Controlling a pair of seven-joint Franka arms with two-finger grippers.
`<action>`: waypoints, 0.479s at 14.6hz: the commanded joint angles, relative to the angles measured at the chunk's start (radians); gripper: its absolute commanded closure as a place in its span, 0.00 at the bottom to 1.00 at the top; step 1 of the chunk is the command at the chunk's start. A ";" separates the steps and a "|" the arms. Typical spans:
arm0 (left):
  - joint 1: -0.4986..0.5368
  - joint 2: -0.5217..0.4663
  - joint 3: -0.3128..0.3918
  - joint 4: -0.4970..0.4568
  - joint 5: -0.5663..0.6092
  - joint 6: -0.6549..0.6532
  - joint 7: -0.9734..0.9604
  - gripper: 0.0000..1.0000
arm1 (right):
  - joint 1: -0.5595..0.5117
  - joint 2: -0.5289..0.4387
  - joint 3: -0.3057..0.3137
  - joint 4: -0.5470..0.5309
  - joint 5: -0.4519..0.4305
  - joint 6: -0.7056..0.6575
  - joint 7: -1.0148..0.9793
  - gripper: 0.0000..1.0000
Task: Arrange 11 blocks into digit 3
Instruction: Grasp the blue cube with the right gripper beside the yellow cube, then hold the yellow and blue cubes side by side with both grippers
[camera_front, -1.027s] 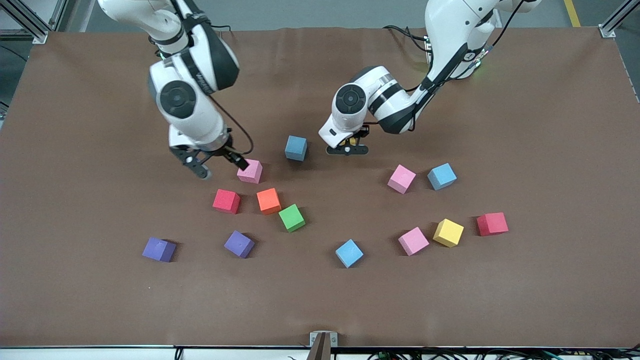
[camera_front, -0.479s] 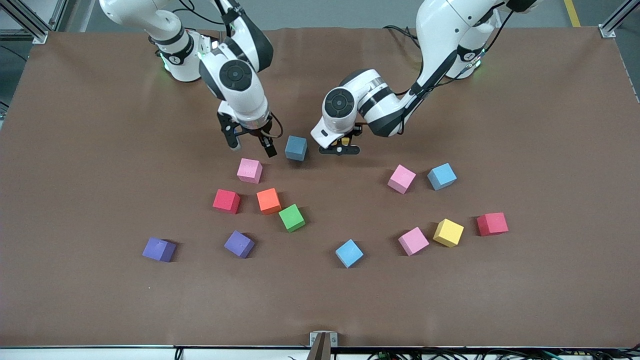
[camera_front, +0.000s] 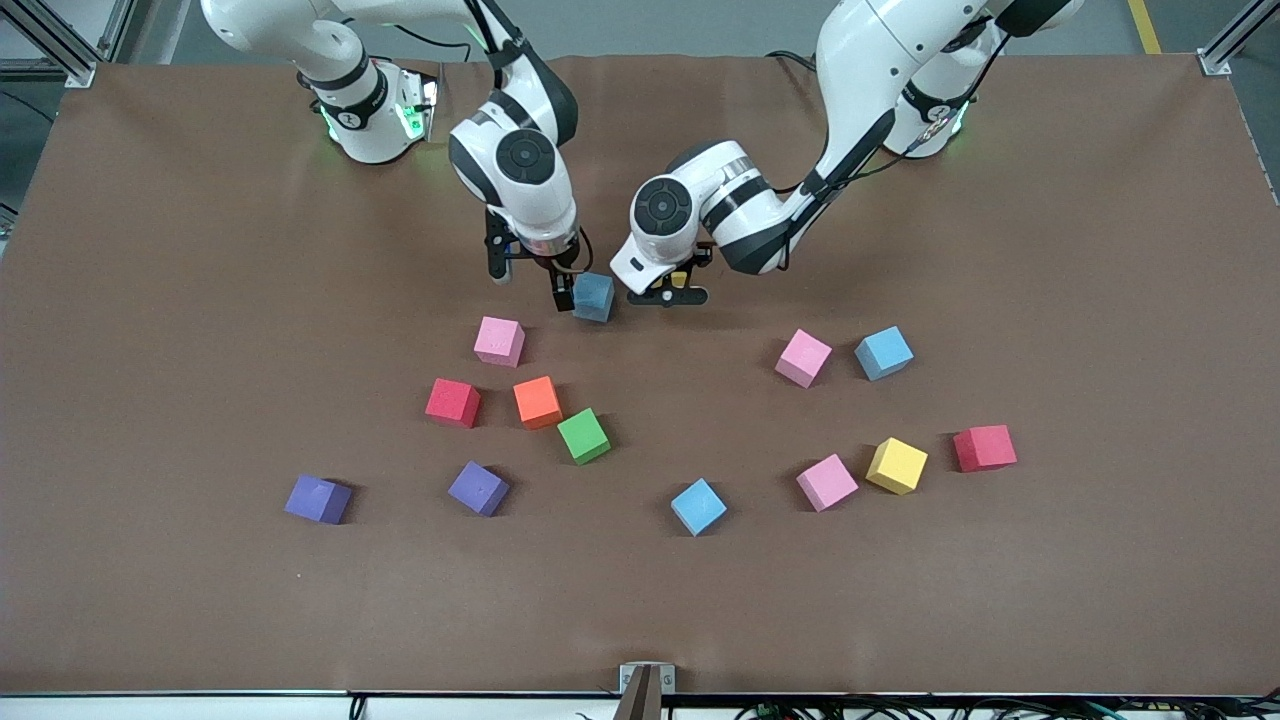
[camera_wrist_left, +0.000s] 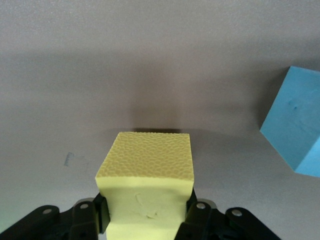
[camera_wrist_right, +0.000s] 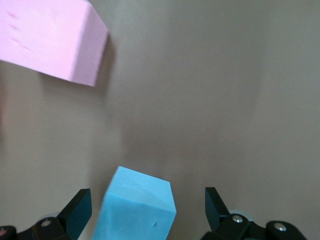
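Blocks (camera_front: 538, 401) lie scattered on the table (camera_front: 200, 300), no digit formed. I see my right gripper (camera_front: 528, 283), fingers spread, beside a blue block (camera_front: 593, 297); my left gripper (camera_front: 672, 291) clamps a yellow block (camera_wrist_left: 147, 180) just beside it.

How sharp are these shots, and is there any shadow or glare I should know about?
Front view: evenly lit and sharp, each cube casting a short soft shadow on the brown table. Left wrist view: the yellow block in the left gripper is crisp, with a dark shadow under it. Right wrist view: the pink block looks soft and bright; the blue block sits between the right gripper fingers.
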 joint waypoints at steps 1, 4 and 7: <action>-0.016 0.009 0.005 0.023 0.018 -0.023 -0.017 0.85 | 0.013 0.026 -0.007 0.004 0.004 0.035 0.041 0.00; -0.025 0.017 0.006 0.023 0.020 -0.023 -0.017 0.85 | 0.014 0.036 -0.007 0.007 0.004 0.058 0.061 0.00; -0.028 0.044 0.005 0.024 0.087 -0.023 -0.055 0.85 | 0.016 0.068 -0.006 0.036 0.006 0.062 0.095 0.00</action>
